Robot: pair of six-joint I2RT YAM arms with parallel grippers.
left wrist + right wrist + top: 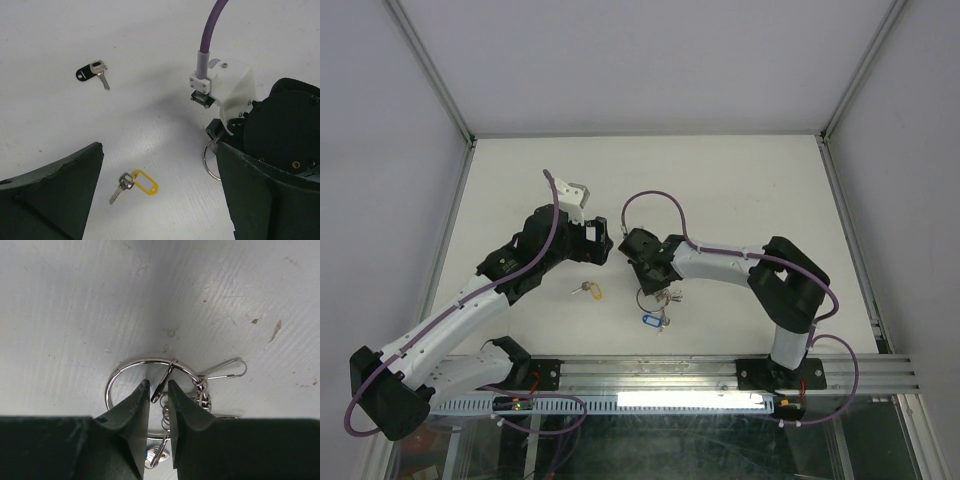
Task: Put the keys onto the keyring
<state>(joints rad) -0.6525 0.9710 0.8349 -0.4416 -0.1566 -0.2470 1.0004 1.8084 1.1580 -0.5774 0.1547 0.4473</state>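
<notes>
The keyring (131,363) lies flat on the tabletop (75,300), lower centre, directly at the right tool (158,384), whose tips narrowly bracket a thin tab (161,380) on its wire; pinched or not, I cannot tell. The left tool (159,150) gapes wide above the yellow key (136,182).

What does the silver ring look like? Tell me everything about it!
The ring is a thin, shiny silver wire loop lying flat on the white table. A wire clip and small chain links sit at one side. A slim metal piece on it stands between the fingers of the right pincer, which hides its near edge.
</notes>
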